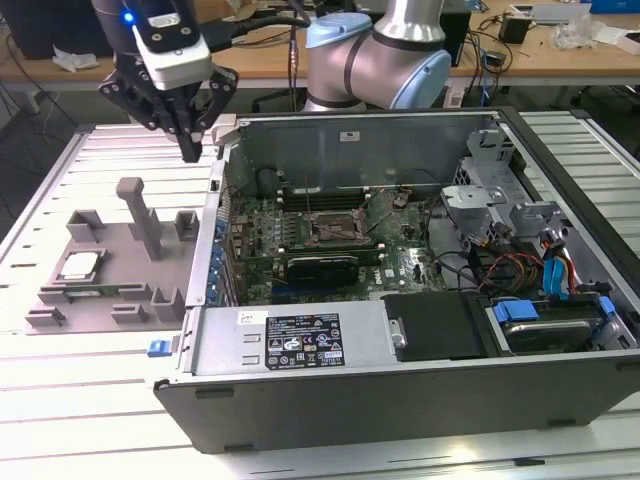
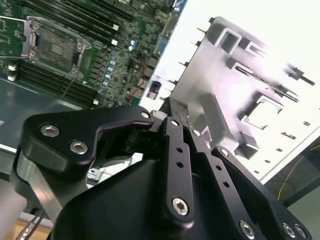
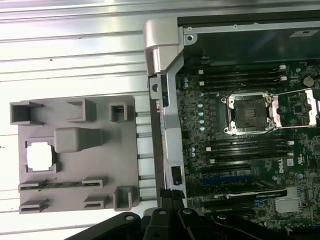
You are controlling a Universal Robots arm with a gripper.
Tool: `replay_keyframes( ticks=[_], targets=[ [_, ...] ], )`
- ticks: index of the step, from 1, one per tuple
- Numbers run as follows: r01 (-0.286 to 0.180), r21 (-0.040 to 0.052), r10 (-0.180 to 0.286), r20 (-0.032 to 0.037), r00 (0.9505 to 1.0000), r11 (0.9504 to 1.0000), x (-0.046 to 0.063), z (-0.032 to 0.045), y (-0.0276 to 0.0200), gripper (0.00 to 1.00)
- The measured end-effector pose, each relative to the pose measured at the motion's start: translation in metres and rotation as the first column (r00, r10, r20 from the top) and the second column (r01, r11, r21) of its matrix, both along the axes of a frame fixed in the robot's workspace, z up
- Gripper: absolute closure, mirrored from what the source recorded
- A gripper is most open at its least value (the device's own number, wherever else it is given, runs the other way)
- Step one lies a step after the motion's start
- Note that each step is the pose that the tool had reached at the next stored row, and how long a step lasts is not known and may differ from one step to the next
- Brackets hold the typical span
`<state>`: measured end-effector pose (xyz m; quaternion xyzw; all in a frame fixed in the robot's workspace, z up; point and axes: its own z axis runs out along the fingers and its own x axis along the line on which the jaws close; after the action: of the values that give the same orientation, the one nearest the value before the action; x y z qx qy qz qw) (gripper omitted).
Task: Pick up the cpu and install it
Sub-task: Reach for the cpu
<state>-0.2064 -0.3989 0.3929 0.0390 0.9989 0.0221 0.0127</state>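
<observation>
**Slatted table [image 1: 60,400]: cpu [image 1: 80,266] untouched in its tray [image 1: 120,272]**

Slatted metal is seen under everything. An open computer case [image 1: 400,390] has been laid on it, and the grey tray is set just beside the case, on the exterior view's left. The cpu is found lying flat in a square recess of that tray, silvery face up; it is also seen there in the first wrist view [image 3: 41,155].

The gripper [image 1: 190,155] is held in the air above the strip between the tray and the case wall, well apart from the cpu and in contact with nothing. Its fingers [image 2: 172,135] are drawn together, and nothing is gripped between them.

Inside the case, the socket [image 3: 248,114] on the green board is seen with its metal frame apparently swung open and its seat apparently bare.

From this the task is judged to be at its very start. The cpu has not been lifted, carried or seated, so both the pick-up and the fitting are left to be done.
</observation>
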Motion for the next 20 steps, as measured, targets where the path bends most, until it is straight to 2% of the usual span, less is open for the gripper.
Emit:
replay_keyframes(
  ticks=[10, 16, 20],
  targets=[
    [0.001, -0.0016, -0.001, 0.0, 1.0, 1.0, -0.025, -0.0027, 0.0002, 0.89],
    [0.001, -0.0056, -0.001, 0.0, 1.0, 1.0, -0.035, -0.0101, 0.0021, 0.89],
    [0.001, -0.0103, -0.001, -0.0001, 1.0, 0.9999, -0.051, -0.0157, 0.0045, 0.89]
  ],
)
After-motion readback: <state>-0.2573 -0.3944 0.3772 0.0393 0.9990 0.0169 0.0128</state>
